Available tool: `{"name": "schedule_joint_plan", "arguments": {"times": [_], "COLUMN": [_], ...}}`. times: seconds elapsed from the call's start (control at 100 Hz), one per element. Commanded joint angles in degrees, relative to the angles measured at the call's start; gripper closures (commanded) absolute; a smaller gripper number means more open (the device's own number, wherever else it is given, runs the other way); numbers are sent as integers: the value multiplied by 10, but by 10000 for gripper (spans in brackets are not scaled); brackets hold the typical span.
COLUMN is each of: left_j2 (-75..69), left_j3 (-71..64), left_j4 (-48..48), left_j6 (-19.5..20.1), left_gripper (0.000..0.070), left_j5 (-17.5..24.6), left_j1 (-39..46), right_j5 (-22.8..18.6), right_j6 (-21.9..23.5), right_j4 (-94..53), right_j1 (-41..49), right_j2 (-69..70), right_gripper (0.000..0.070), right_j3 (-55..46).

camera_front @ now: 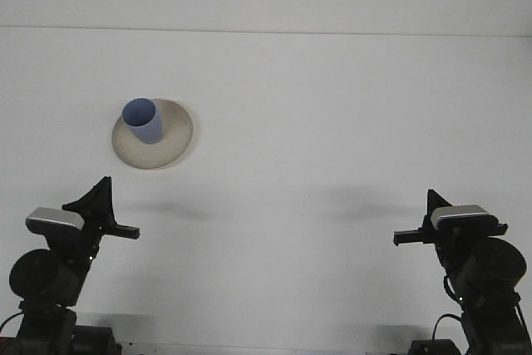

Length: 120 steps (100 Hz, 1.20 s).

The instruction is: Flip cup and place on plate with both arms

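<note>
Both grippers, left (pixel 125 230) and right (pixel 405 239), are seen near the table's (pixel 332 122) front edge; whether either is parted cannot be told. Cup (pixel 143 120) is set upright on plate (pixel 174 143), far left, well apart from both

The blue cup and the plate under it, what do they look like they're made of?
Blue cup: probably plastic, with a matte, even colour and no glare. Plate: beige, dull and slightly mottled, which suggests unglazed ceramic or melamine; the view is too distant to settle it.
</note>
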Motion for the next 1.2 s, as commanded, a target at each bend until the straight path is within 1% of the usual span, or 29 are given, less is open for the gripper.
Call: {"name": "schedule_joint_plan", "arguments": {"times": [0.0,0.11,0.38,0.56,0.65,1.19], "left_j2": [-18,-74,-217,-215,-215,-214], "left_j3": [-34,-105,-226,-251,-266,-267], "left_j4": [26,57,56,75,105,111], "left_j6": [7,6,3,3,3,5], "left_gripper": [688,688,688,688,688,688], "left_j5": [-1,-1,-2,-2,-6,-11], "left_j1": [0,0,0,-1,-1,-1], "right_j5": [0,0,0,0,0,0], "right_j6": [-4,-4,-4,-4,-4,-4], "right_j4": [6,6,6,9,10,10], "right_j1": [1,1,1,1,1,1], "right_j2": [1,1,1,1,1,1], "right_gripper": [700,700,700,700,700,700], "right_j3": [3,3,3,3,3,3]}}
